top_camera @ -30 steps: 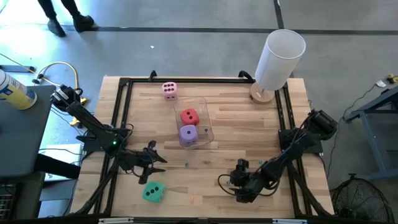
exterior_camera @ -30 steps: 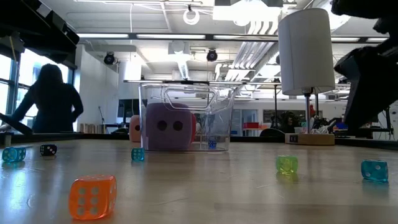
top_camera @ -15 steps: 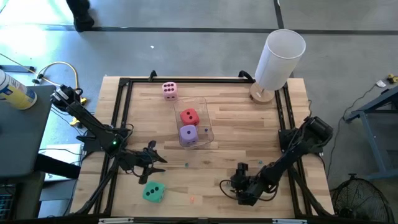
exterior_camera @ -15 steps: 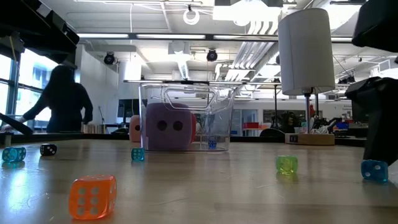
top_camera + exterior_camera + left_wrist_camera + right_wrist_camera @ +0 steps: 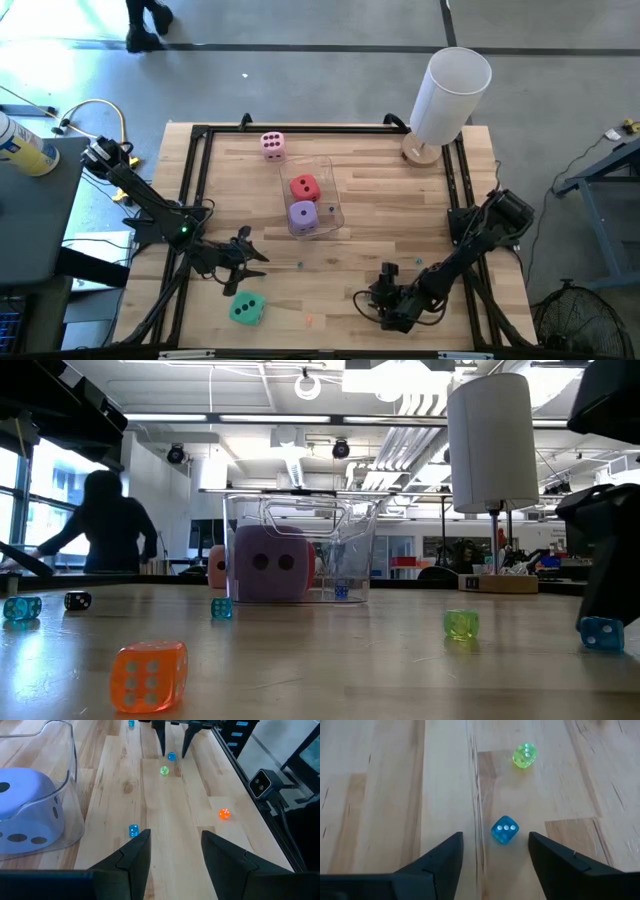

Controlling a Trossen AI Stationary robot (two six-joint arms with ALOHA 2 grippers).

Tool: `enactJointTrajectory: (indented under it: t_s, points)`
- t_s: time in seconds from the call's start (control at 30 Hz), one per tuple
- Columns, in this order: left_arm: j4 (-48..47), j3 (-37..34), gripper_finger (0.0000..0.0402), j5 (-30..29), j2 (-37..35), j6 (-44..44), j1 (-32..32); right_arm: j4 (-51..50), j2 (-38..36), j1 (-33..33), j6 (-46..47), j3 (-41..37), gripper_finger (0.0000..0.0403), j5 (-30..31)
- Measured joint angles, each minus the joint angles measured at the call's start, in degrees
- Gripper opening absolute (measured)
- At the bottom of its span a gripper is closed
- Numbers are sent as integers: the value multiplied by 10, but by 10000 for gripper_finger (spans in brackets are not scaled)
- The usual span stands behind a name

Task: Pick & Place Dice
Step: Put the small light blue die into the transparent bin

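Near our front edge the teal-green die, left pincer apart just behind it, right pincer apart astride a small blue die, open surface mid-way, red die and purple die in the clear tub, pink die near the far edge.

There are no words, brands or signs to read here. The can at the table's left edge has blue marks on it, but they are too small to read. The only numbers are dots on dice. The small blue die shows three dots on top. The small green die shows three dots on one side. The pink die shows six dots on top. The purple die shows dark dots too.
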Motion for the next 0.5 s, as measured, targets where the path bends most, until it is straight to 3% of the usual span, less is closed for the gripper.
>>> enactJointTrajectory:
  t_s: [0.5]
  points:
    - [0,0,168,0,0,0,0,3,1,-5,-14,-1,153,14]
